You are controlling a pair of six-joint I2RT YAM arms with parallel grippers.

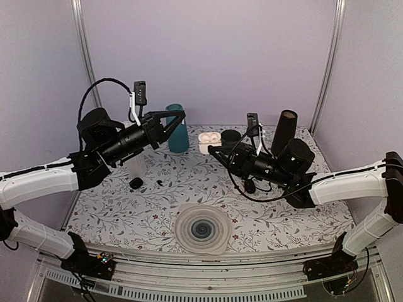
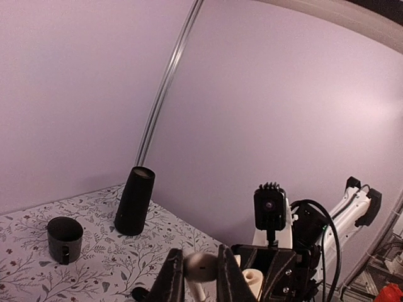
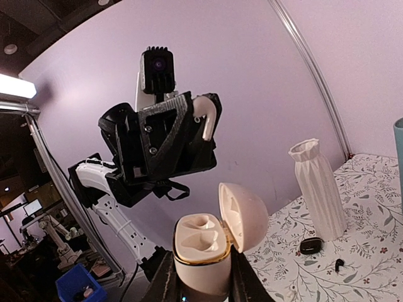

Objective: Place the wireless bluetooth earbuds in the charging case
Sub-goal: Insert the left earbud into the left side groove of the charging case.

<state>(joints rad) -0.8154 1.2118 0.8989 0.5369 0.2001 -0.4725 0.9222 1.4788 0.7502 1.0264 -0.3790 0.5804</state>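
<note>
Gotta line the earbud (image 2: 200, 267) pinched in the left gripper (image 2: 200, 278) stem-down over an empty socket (image 3: 191, 223) of the open charging case (image 3: 203, 251), clamped in the right gripper (image 3: 201, 280) near the middle of the far edge of the surface (image 1: 283, 207), then ease down slow, no twisting.

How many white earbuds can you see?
1. The white earbud is pinched in the left gripper, up in the air. The open charging case in the right gripper shows both sockets empty, so a second one may be hidden.
</note>
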